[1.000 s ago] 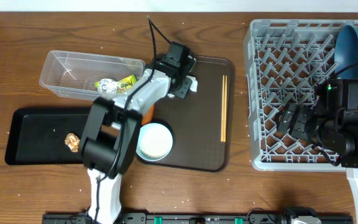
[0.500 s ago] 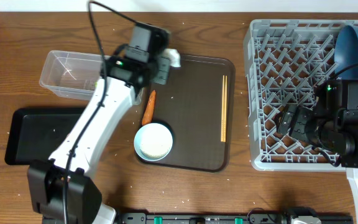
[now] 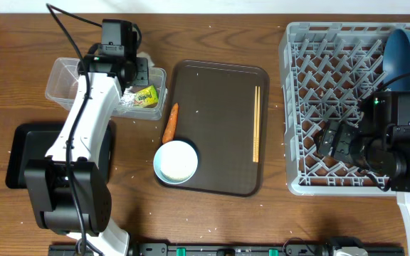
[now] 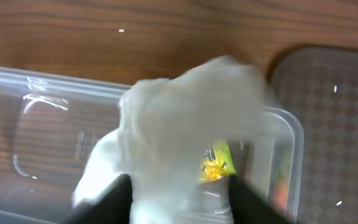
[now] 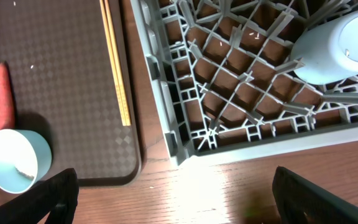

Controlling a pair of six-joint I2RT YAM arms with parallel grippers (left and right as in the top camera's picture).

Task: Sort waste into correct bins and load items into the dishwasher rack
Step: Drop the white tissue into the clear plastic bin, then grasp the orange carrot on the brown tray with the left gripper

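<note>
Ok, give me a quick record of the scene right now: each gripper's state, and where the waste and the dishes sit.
left gripper: opening, letting go of crumpled white tissue, over clear tub
right gripper: open, empty, above dishwasher rack
wrapper: inside the clear tub
carrot: at left edge of brown serving tray, next to pale blue bowl
chopsticks: on the serving tray, right side
dark blue dish: in the rack's far right corner
black tray: partly hidden by the left arm

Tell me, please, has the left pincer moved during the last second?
Yes. The left pincer, now letting go of the tissue, has swung left from the top-left corner of the brown tray to above the right end of the clear tub.
</note>
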